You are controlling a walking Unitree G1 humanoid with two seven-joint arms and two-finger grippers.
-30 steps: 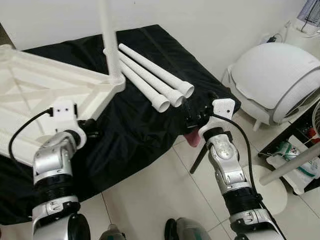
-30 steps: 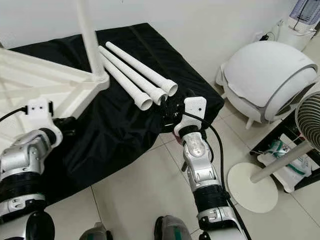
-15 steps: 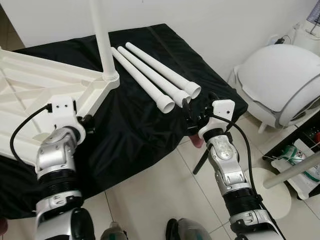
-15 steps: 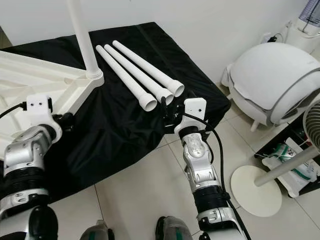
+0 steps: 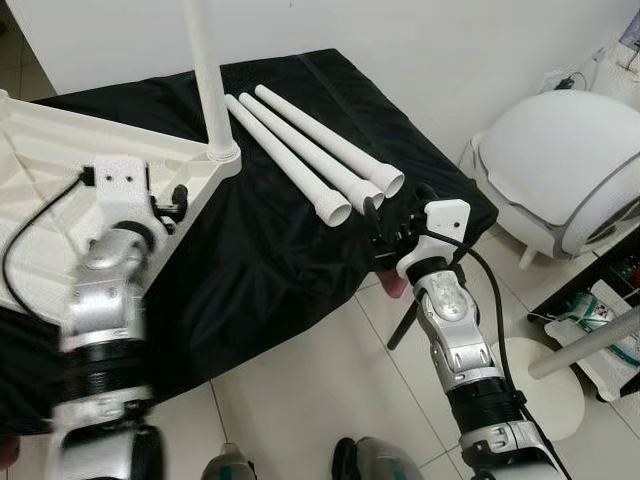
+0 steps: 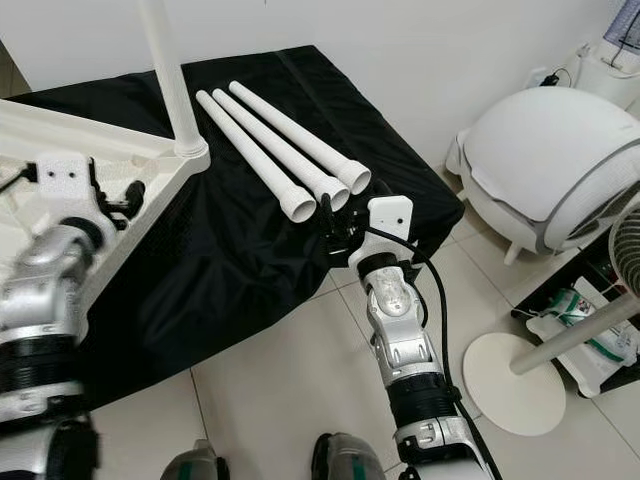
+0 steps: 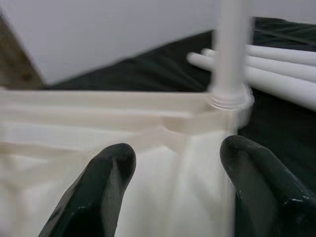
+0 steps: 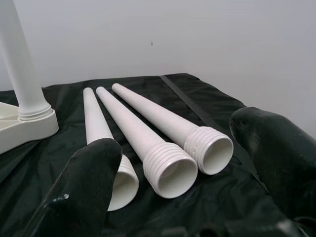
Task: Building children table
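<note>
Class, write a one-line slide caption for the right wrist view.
Open right gripper faces the threaded ends of three loose white table legs lying side by side on black cloth.

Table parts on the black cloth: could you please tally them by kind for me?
Loose white legs: 3, lying side by side.
Fitted upright leg: 1, standing in the tabletop's corner socket.
Upturned white tabletop: 1.
Total: 5 parts.
</note>
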